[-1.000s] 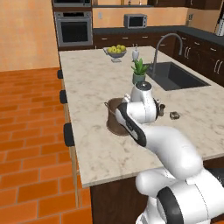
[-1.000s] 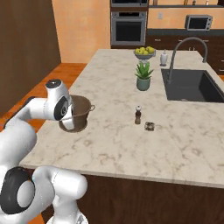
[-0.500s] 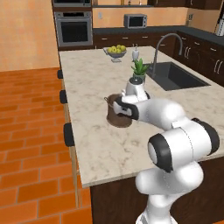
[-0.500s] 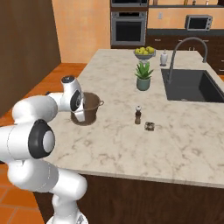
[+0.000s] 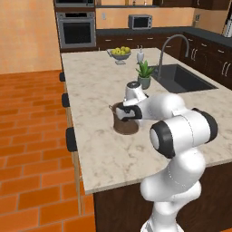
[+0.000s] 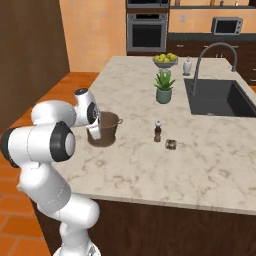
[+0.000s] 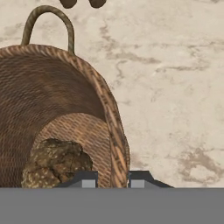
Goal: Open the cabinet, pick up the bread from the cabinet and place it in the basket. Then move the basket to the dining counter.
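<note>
Basket [image 5: 125, 121] at frame centre, held just above dining worktop [image 5: 99, 149] near its left edge. Pincer [image 7: 112, 178] clamped on basket rim, one finger inside, one outside. Bread [image 7: 56, 164] lies in basket bottom. Potted plant [image 6: 163, 88] behind, well apart.

Left base view looks from behind-left of the arm, forward and down across the dining counter [image 5: 95, 81] toward its far edge. Right base view covers the same counter from behind-right. Hand view sits very close, looking down into the basket [image 7: 65, 100].
</note>
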